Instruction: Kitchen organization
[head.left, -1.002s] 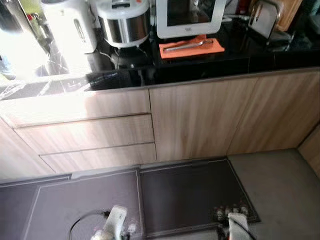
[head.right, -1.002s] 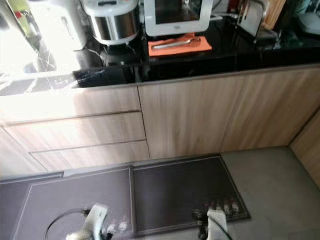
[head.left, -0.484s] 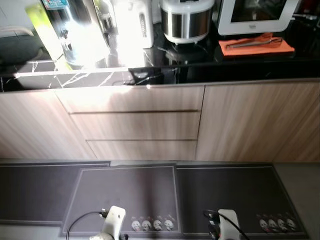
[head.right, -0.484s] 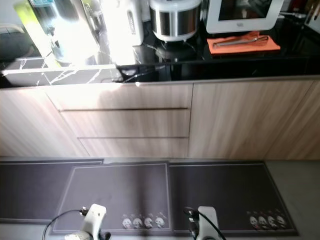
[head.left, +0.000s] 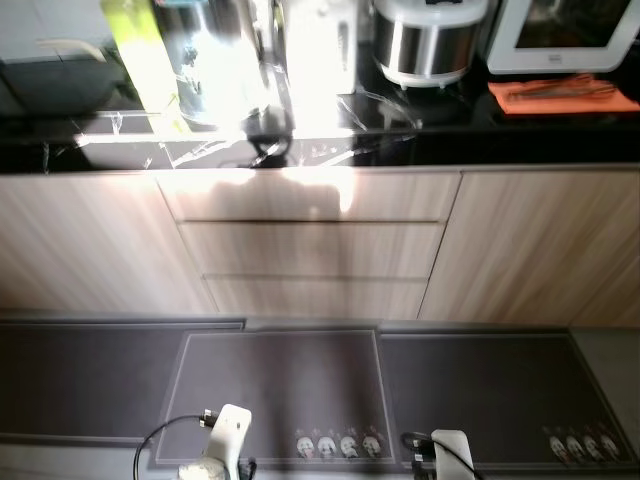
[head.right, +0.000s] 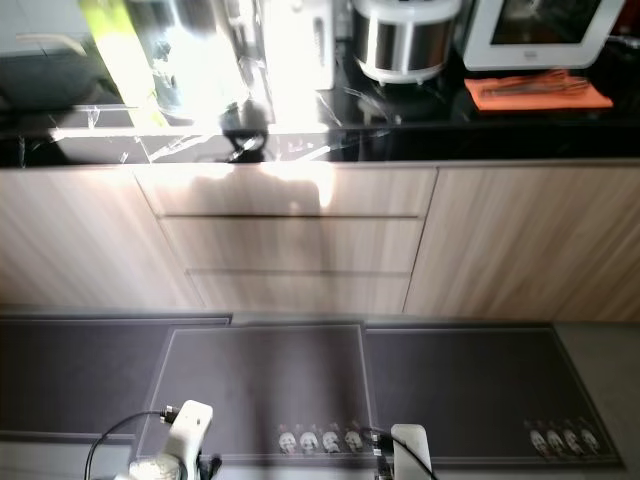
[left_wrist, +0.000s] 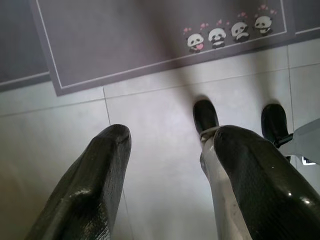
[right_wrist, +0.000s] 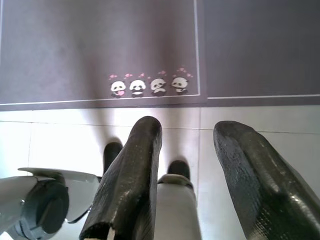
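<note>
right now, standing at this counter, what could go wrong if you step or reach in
1. The floor mats lie edge to edge before the drawers; a foot might catch a seam.
2. Glare washes out the counter around the cord, so a reach there could snag it.
3. The rice cooker stands among close-packed appliances; an arm reaching in might knock it.
Left gripper and right gripper hang open, empty.

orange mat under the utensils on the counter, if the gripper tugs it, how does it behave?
The orange mat looks thin and flat, so probably floppy and light. It lies on glossy black counter, so it may slide. The utensils resting on it would likely ride along or slip off.
</note>
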